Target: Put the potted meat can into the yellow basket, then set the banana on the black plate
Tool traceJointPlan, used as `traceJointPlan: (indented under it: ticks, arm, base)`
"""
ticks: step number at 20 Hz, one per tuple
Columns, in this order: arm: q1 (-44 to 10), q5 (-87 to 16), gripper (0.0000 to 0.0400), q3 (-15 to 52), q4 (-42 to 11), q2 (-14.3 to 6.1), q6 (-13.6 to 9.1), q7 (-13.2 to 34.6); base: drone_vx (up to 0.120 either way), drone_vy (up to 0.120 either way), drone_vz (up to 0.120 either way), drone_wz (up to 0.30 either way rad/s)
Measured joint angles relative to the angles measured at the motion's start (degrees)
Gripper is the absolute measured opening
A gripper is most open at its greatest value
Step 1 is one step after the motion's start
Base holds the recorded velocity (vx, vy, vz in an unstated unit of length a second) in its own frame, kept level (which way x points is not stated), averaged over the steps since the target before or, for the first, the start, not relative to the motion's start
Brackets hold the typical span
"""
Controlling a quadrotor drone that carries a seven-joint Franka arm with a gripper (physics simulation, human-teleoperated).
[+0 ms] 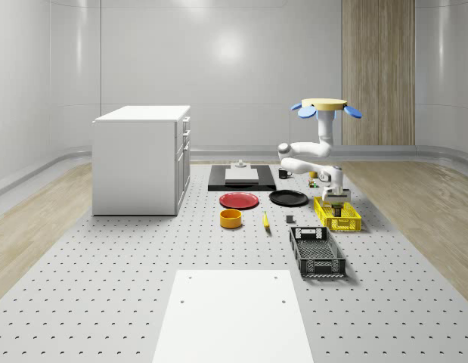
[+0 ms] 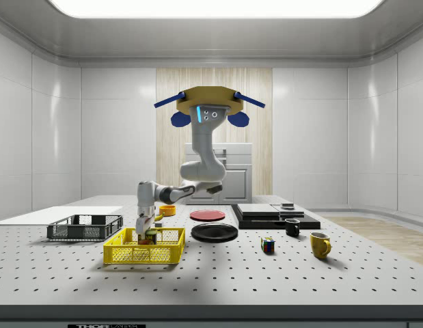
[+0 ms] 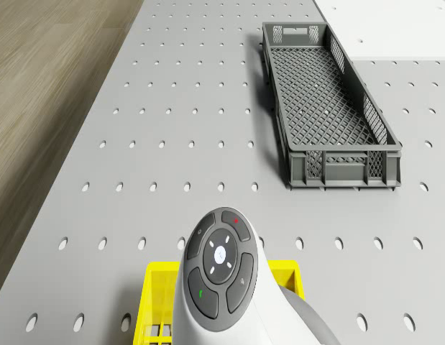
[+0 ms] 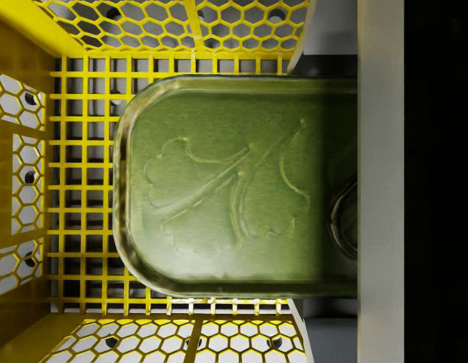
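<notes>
Hovering over the bench (image 1: 105, 302), the drone (image 1: 326, 107) sits above the far end of the yellow basket (image 1: 348, 221), arm bent down and forward so the hand (image 1: 336, 198) dips inside the basket. In the side view the hand (image 2: 147, 231) is down between the basket walls (image 2: 129, 255), about midway along the basket. The potted meat can (image 4: 234, 204) is pinched in the hand, a grey finger (image 4: 381, 181) pressed against each of its two long sides; the can's embossed lid faces the wrist camera and the yellow grid floor (image 4: 82, 197) lies right under it. Cannot tell if the can touches the floor.

The banana (image 1: 265, 220) lies on the bench, well apart from the basket, between the orange bowl (image 1: 230, 218) and a small dark block (image 1: 289, 220). The black plate (image 1: 288, 198) is just beyond it, beside the red plate (image 1: 239, 200), nothing on it. The grey crate (image 1: 316, 252) is just in front of the yellow basket toward the camera in the whole-scene view; it also shows in the drone view (image 3: 330, 108), past the arm's wrist (image 3: 222, 277). Side view: a Rubik's cube (image 2: 267, 245), a black mug (image 2: 292, 227) and a yellow mug (image 2: 320, 244) stand to the side view's right. A white cabinet (image 1: 141, 159) stands at the whole-scene view's left.
</notes>
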Motion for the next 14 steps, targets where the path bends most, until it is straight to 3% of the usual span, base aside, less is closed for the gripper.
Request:
traceJointPlan:
  ticks: [2,5,8,14]
  arm:
    - [-0.15,-0.94,0.029,-0.94,0.43,0.19,0.3,-0.11]
    - [-0.15,-1.43,0.0347,-1.55,0.7,0.45,0.45,-0.08]
    - [0.23,-0.5,0.0375,-0.59,0.18,0.6,-0.18,-0.05]
    - [1.03,2.38,0.0394,2.46,-1.22,0.78,-1.81,0.04]
  base:
    - [0.0,0.0,0.0,0.0]
    - [0.0,0.0,0.0,0.0]
    - [0.0,0.0,0.0,0.0]
    - [0.0,0.0,0.113,0.0]
